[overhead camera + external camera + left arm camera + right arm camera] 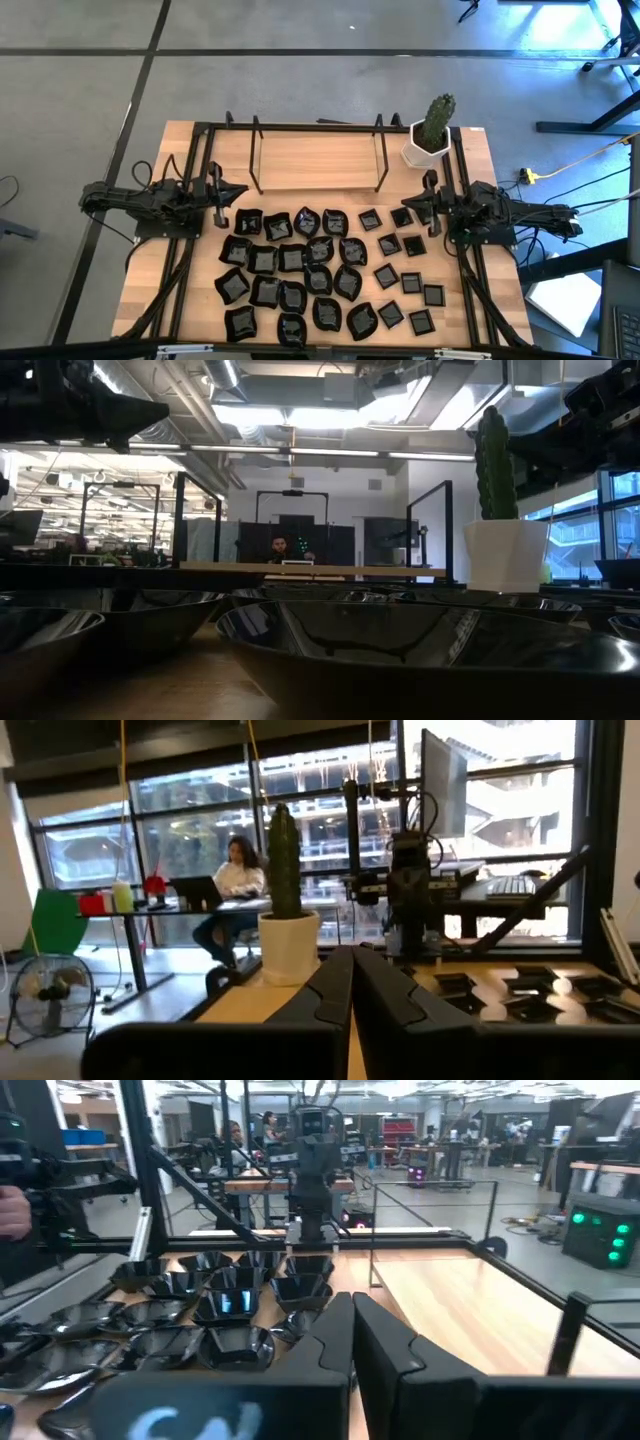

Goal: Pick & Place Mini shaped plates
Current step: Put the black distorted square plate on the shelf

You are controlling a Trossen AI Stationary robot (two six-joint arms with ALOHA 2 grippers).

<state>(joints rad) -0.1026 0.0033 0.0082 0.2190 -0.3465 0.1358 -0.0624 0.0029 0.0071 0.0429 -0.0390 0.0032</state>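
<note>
No text, label, brand, number or sign can be read anywhere.

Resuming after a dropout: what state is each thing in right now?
Left gripper: shut, empty, at the table's left edge.
Right gripper: shut, empty, at the right edge.
Plates: all lying loose on the table, none held.
Cactus pot: upright, back right corner.
Rack: standing at the back, nothing on it.
</note>
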